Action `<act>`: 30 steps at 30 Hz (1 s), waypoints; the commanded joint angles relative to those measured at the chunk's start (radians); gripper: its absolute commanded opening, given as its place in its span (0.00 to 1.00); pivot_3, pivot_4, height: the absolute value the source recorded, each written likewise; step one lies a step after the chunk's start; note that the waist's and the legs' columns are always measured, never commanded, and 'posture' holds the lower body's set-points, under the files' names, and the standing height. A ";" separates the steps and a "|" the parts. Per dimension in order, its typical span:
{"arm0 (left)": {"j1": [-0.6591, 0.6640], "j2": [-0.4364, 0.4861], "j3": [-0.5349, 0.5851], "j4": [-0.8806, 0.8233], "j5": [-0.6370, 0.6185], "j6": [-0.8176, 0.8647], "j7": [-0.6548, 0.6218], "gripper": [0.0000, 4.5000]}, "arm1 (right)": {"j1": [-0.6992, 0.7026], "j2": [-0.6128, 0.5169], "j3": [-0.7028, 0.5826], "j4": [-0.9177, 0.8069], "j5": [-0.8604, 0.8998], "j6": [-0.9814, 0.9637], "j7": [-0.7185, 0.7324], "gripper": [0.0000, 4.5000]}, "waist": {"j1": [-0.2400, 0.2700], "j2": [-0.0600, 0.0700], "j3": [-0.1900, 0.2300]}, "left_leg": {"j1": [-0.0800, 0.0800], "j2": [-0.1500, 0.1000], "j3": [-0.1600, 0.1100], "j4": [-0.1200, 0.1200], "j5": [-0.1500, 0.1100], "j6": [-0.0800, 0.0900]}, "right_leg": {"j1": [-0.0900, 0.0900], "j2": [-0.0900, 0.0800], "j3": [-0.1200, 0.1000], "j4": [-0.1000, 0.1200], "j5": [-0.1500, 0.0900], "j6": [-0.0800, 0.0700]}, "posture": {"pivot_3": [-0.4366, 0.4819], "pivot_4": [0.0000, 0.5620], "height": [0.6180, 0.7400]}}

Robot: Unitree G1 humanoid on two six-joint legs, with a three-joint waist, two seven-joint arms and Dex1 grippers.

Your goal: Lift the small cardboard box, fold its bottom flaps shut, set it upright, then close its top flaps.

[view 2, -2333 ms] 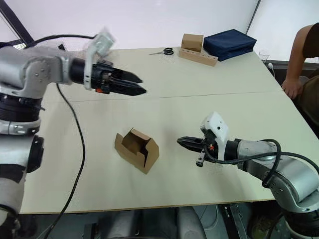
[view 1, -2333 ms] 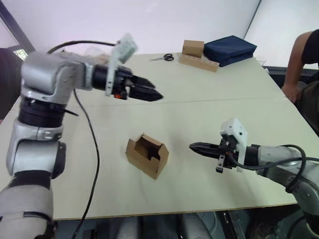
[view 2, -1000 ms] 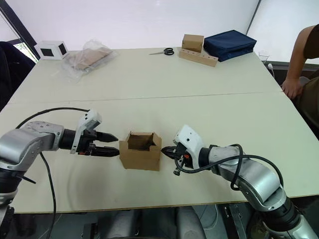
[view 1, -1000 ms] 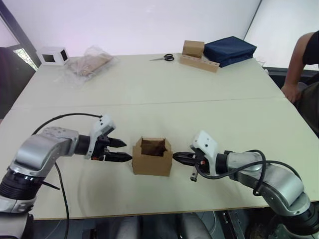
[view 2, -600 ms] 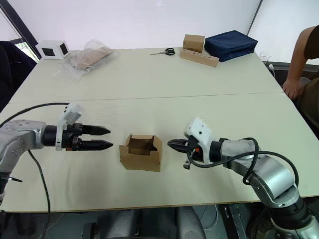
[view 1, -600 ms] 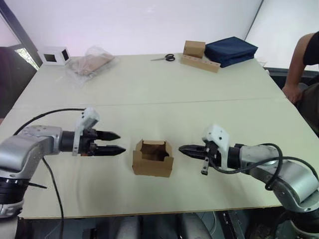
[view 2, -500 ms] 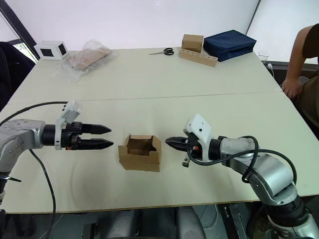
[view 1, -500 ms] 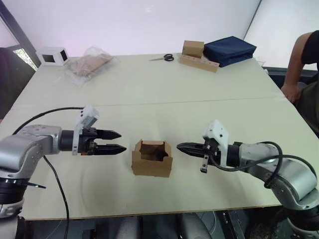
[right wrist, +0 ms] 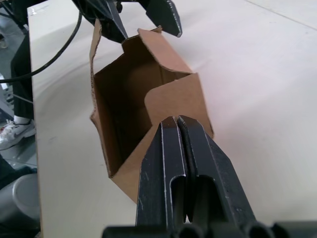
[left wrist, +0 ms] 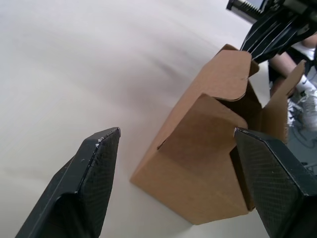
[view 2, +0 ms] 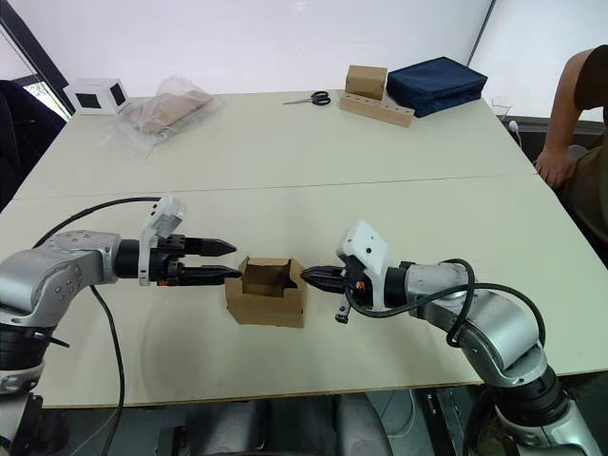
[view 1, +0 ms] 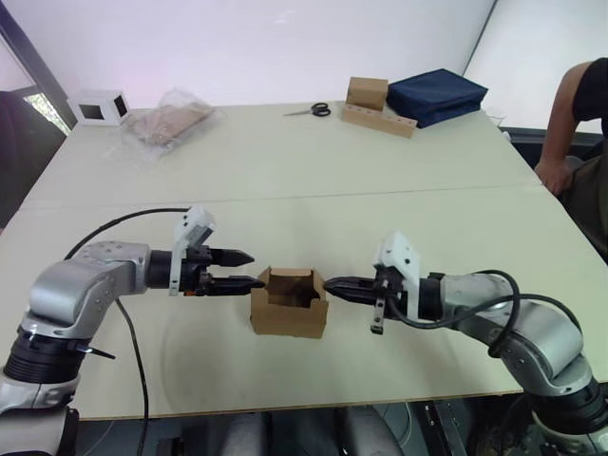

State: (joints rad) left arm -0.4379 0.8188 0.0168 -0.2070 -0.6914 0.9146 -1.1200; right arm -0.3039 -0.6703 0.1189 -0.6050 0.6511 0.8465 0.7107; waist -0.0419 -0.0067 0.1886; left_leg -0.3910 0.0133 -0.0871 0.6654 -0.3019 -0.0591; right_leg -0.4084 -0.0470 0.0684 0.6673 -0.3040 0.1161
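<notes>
The wide pale worktop (view 1: 313, 180) carries the small plain brown cardboard box (view 1: 289, 304) near its front edge, resting on the surface with its upper flaps standing open. The two arms flank the box. The left gripper (view 1: 245, 269) has its black fingers spread apart, holding nothing, the lower tip at the box's left wall. The right gripper (view 2: 310, 275) has its fingers pressed together, empty, its tip at the right wall. The step in hand appears to be the last one, closing the top flaps of the upright box, with the bottom flaps probably already folded. The next move likely calls for both grippers to press inward evenly so that the light box rises without slipping or crushing.
</notes>
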 commanded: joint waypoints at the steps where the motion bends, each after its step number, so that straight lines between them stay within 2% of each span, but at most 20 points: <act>1: 0.003 0.038 0.052 -0.018 -0.029 0.001 -0.021 0.51 | -0.005 0.011 -0.005 -0.028 0.008 -0.010 -0.003 0.00 | 0.000 0.000 0.000 | 0.000 0.000 0.000 0.000 0.000 0.000 | 0.000 0.000 0.000 0.000 0.000 0.000 | 0.48 0.27 1.00; 2: 0.004 0.045 0.060 -0.011 -0.030 -0.002 -0.021 0.45 | -0.005 0.010 -0.010 -0.027 0.010 -0.009 -0.002 0.00 | 0.001 0.000 0.000 | 0.000 0.000 0.000 0.000 0.000 0.000 | 0.000 0.000 0.000 0.000 0.000 0.000 | 0.48 0.27 1.00; 3: 0.003 0.051 0.067 -0.004 -0.034 -0.001 -0.023 0.33 | -0.004 0.008 -0.014 -0.026 0.012 -0.009 0.000 0.00 | 0.001 0.000 0.000 | 0.000 0.000 0.000 0.000 0.000 0.000 | 0.000 0.000 0.000 0.000 0.000 0.000 | 0.48 0.27 1.00; 7: 0.007 0.069 0.101 -0.011 -0.086 0.034 -0.040 0.02 | -0.002 0.000 -0.027 -0.023 0.015 -0.011 0.006 0.00 | 0.000 0.000 0.000 | 0.000 0.000 0.000 0.000 0.000 0.000 | 0.000 0.000 0.000 0.000 0.000 0.000 | 0.48 0.27 1.00; 10: 0.005 0.063 0.103 -0.038 -0.126 0.064 -0.039 0.01 | 0.002 0.003 -0.023 -0.015 0.008 -0.021 0.012 0.00 | 0.001 0.000 0.000 | 0.000 0.000 0.000 0.000 0.000 0.000 | 0.000 0.000 0.000 0.000 0.000 0.000 | 0.48 0.27 1.00; 23: 0.028 -0.004 -0.073 -0.046 0.003 -0.043 -0.006 0.01 | -0.013 0.055 0.058 0.023 -0.044 -0.038 0.003 0.00 | 0.003 0.000 0.000 | 0.000 0.000 0.000 0.000 0.000 0.000 | 0.000 0.000 0.000 0.000 0.000 0.000 | 0.48 0.27 1.00; 30: 0.029 -0.033 -0.089 -0.031 0.029 -0.057 0.010 0.01 | -0.016 0.078 0.094 0.040 -0.073 -0.032 -0.005 0.00 | 0.001 0.000 0.000 | 0.000 0.000 0.000 0.000 0.000 0.000 | 0.000 0.000 0.000 0.000 0.000 0.000 | 0.48 0.27 1.00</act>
State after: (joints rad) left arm -0.4031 0.7835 -0.0791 -0.2371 -0.6664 0.8642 -1.1154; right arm -0.3111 -0.6025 0.2122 -0.5545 0.5823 0.8233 0.7085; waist -0.0407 -0.0066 0.1882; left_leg -0.3906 0.0131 -0.0872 0.6654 -0.3018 -0.0593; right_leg -0.4079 -0.0471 0.0684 0.6672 -0.3040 0.1161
